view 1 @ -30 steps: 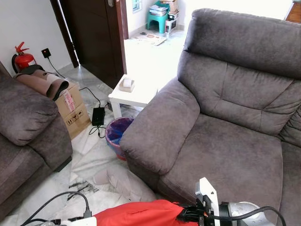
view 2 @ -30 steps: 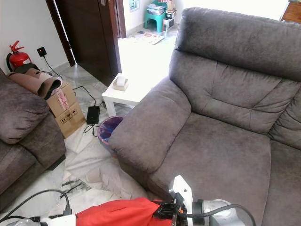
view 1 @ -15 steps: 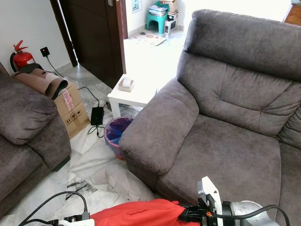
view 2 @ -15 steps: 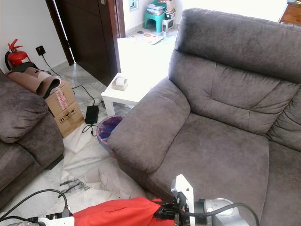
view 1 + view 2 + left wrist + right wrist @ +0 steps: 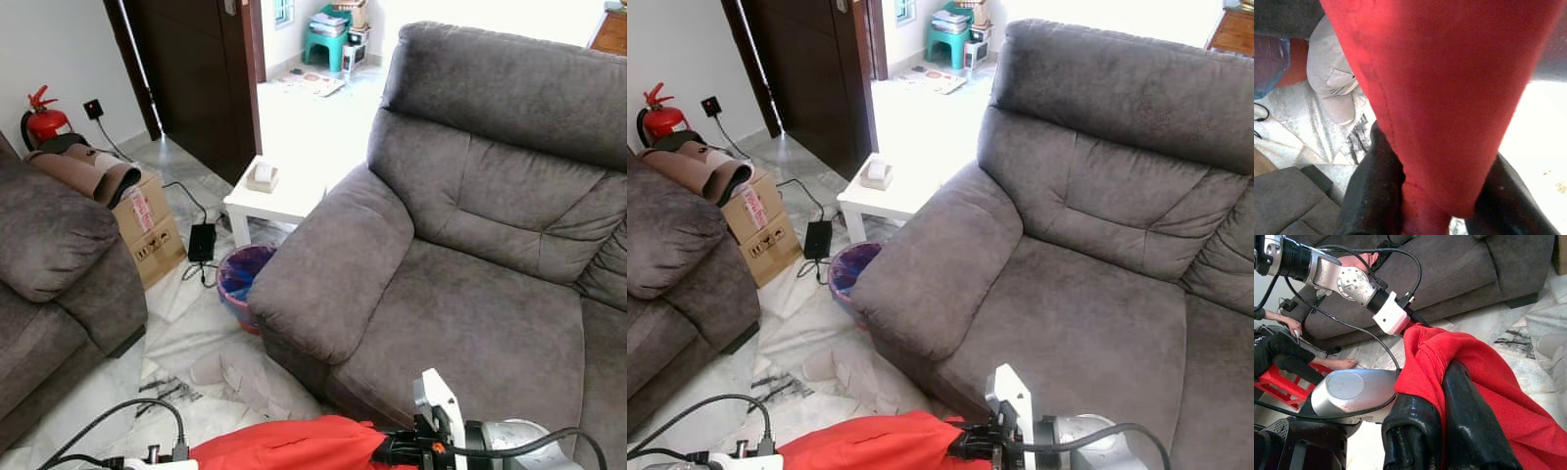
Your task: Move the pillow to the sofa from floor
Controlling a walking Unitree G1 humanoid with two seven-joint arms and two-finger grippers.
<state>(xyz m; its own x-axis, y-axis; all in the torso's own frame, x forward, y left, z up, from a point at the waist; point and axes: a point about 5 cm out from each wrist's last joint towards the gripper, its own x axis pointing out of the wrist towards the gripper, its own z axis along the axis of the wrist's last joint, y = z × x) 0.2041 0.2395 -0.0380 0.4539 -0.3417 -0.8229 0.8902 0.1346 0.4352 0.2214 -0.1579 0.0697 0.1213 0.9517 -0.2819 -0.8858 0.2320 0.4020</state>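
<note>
Down at your six o'clock, you've got the soft red fabric pillow [image 5: 294, 446] off the marble floor [image 5: 186, 323], left gripper [image 5: 1420, 196] and right gripper [image 5: 1444, 426] both clamped on its cloth. Up at one o'clock, the grey suede sofa [image 5: 470, 294] sits beyond it.
</note>
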